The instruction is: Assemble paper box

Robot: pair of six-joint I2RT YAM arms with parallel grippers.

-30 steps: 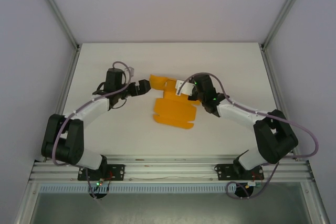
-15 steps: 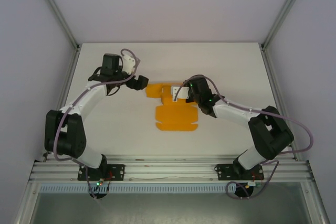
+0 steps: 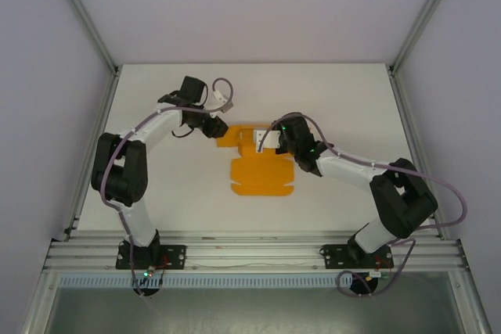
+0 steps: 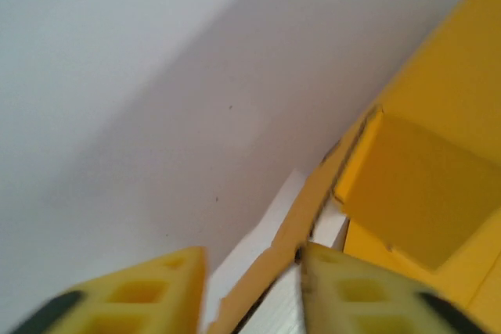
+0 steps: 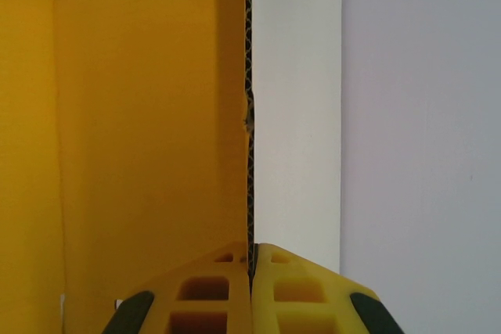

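Two arms meet at the far strip of the paper box (image 3: 262, 176), which lies near the middle of the counter (image 3: 156, 193) with its broad scalloped panel flat on the near side and its far strip partly raised. At left, the left arm (image 3: 153, 127) reaches in from the counter's left side, placing the left jaws at the strip's left end. In the left wrist view the fingers (image 4: 133, 299) stand apart, closing, with a raised card edge running up between them and a folded flap (image 4: 415, 193) just beyond. This placement appears meant to take or press that end wall; contact cannot be told. At right, the right arm (image 3: 352, 166) holds the right jaws clenched on an upright wall. In the right wrist view the fingers (image 5: 301, 291) are pressed together on the corrugated edge, orange inner face to the left and white outer face (image 5: 297, 115) to the right. This grip probably keeps the wall standing as an anchor while the opposite end is folded. Bare counter lies open beyond the strip and to either side. The tightest margin is between the two wrists, which face each other across the strip.
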